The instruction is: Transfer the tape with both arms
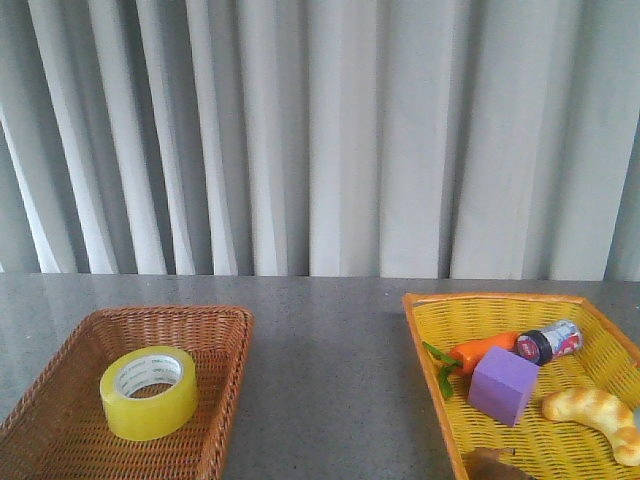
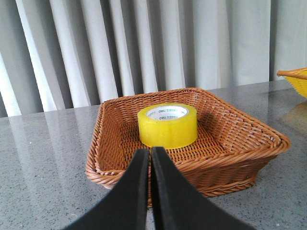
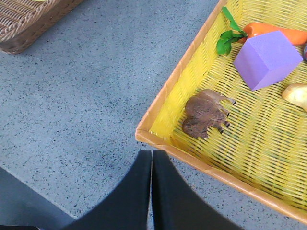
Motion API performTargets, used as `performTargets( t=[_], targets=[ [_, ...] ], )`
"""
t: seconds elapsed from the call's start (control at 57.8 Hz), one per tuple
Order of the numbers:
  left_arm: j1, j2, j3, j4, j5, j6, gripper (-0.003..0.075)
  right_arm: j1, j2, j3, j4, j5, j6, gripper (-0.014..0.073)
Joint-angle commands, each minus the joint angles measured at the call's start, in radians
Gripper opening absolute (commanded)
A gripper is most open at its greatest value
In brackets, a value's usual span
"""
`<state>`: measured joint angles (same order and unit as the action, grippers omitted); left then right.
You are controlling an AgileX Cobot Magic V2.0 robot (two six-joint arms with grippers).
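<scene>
The tape (image 1: 149,392), a wide yellow-green roll with a white printed core, lies flat in the brown wicker basket (image 1: 225,345) at the left. It also shows in the left wrist view (image 2: 167,125), inside the basket (image 2: 249,148). My left gripper (image 2: 151,152) is shut and empty, short of the basket's near rim and apart from the tape. My right gripper (image 3: 152,154) is shut and empty over the grey table, just outside the corner of the yellow basket (image 3: 158,103). Neither arm shows in the front view.
The yellow basket (image 1: 440,330) at the right holds a purple cube (image 1: 504,385), a toy carrot (image 1: 478,351), a small jar (image 1: 548,341), a bread piece (image 1: 595,415) and a brown animal figure (image 3: 206,113). Grey curtains hang behind the table.
</scene>
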<state>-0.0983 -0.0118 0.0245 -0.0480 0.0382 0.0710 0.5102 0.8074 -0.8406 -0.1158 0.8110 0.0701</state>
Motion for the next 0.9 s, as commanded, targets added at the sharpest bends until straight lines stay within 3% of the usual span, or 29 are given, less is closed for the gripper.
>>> performTargets(
  t=[0.0, 0.19, 0.329, 0.658, 0.883],
  targets=[
    [-0.003, -0.015, -0.008, -0.01, -0.079, -0.008, -0.0006, -0.006, -0.005, -0.024, -0.007, -0.056, -0.001, -0.0007],
    [-0.003, -0.015, -0.008, -0.01, -0.079, -0.008, -0.0006, -0.016, -0.034, -0.021, -0.04, -0.064, -0.007, -0.0007],
    [-0.003, -0.015, -0.008, -0.01, -0.079, -0.008, -0.0006, -0.139, -0.147, 0.063, -0.005, -0.179, 0.002, -0.0007],
    [-0.003, -0.015, -0.008, -0.01, -0.079, -0.008, -0.0006, -0.462, -0.595, 0.568, 0.09, -0.664, 0.002, -0.0007],
    [-0.003, -0.015, -0.008, -0.01, -0.079, -0.008, -0.0006, -0.505, -0.8, 0.836, 0.094, -0.821, 0.002, -0.0006]
  ],
)
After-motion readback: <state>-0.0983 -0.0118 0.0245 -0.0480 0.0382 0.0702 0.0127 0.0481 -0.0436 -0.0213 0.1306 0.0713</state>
